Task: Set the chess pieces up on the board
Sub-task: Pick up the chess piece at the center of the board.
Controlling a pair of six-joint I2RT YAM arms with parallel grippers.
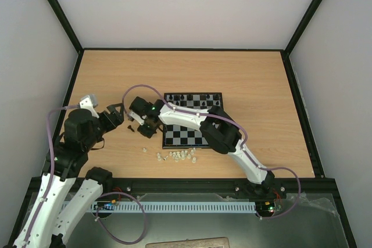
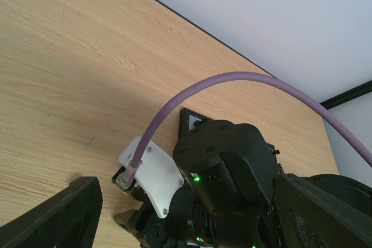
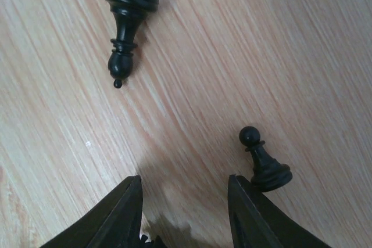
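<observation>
Wooden table (image 3: 273,39) filling view; right gripper (image 3: 185,185) hovering, jaws apart, empty; black pawn (image 3: 264,164) seeming light, slippery; neck offering best pinch.

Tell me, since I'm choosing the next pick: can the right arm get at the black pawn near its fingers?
Probably yes. The right gripper hangs open and empty, the pawn just outside its jaws; nothing lies between them, so a sideways shift should do.

board (image 1: 181,138): no readable marking — plain checkered squares only
black pieces (image 3: 124,30): no lettering, no numbers
right arm housing (image 2: 226,161): small green lights, no legible label
slotted strip (image 1: 192,207) at near edge: too small to read — nothing legible
</observation>
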